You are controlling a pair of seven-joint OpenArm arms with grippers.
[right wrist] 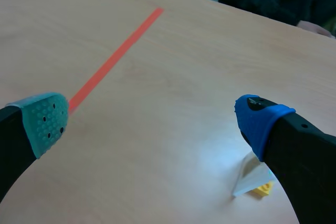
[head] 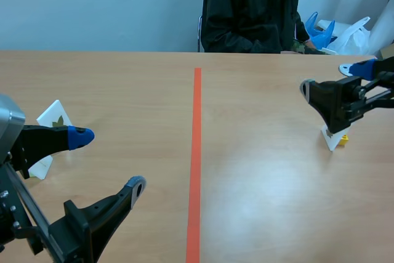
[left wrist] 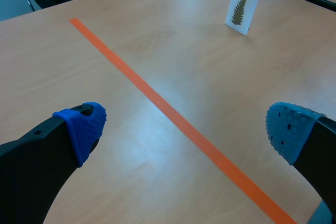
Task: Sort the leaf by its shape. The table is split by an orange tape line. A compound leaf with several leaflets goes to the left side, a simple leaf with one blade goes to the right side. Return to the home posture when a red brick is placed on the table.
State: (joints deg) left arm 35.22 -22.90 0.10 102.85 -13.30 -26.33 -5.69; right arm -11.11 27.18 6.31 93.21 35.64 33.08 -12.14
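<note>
We find the fern-leaf card point(left wrist: 244, 4), a compound leaf, standing right of the orange tape line point(head: 197, 152), near the right gripper point(head: 330, 78). We judge its move leftward outstanding. Left gripper point(head: 109, 159) and right gripper both gape wide, empty.

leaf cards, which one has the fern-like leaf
The right-side card, on a yellow base by the right hand: its leaf is a long fern frond. The left-side card, by the left hand, shows a short, broad leaf.
</note>
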